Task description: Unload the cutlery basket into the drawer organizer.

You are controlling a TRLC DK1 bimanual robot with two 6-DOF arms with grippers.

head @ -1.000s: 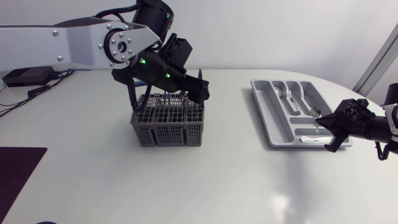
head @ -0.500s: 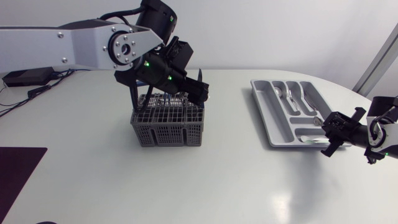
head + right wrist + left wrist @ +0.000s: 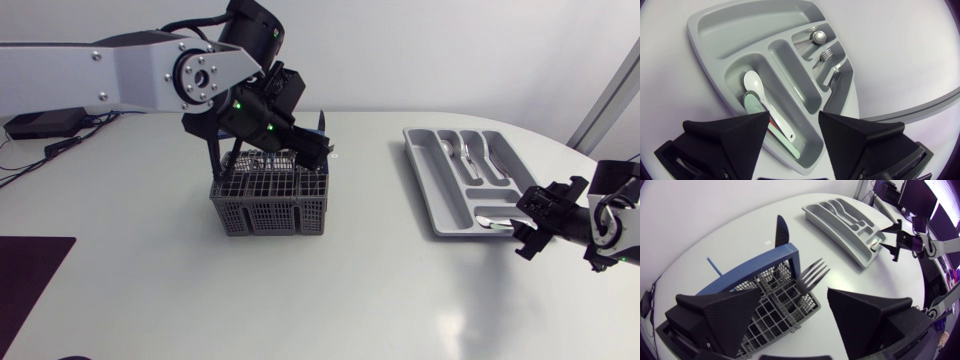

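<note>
A grey drawer organizer (image 3: 436, 190) lies toward the table's (image 3: 340, 300) right side, its far-right flank close to the curved table edge, so there is little spare room there. The cutlery basket (image 3: 270, 203) stands well apart to the organizer's left, with a wide stretch of bare tabletop between them and more in front of both. The left gripper (image 3: 314, 150) hangs over the basket's corner nearest the organizer, its fingers spread wide and grasping nothing. In its wrist view a fork (image 3: 811, 275) stands tines-up in the basket, between the fingers but not touching them. The right gripper (image 3: 528, 214) hovers at the organizer's near-right corner, right by the table edge, its fingers also released and empty. Just ahead of it a white spoon (image 3: 766, 105) lies in the organizer's short near compartment, with metal cutlery (image 3: 816, 37) in the slots farther along. Since a second ago the right gripper has come down at the organizer's near end and opened its fingers, while the left gripper has shifted only slightly above the basket.
</note>
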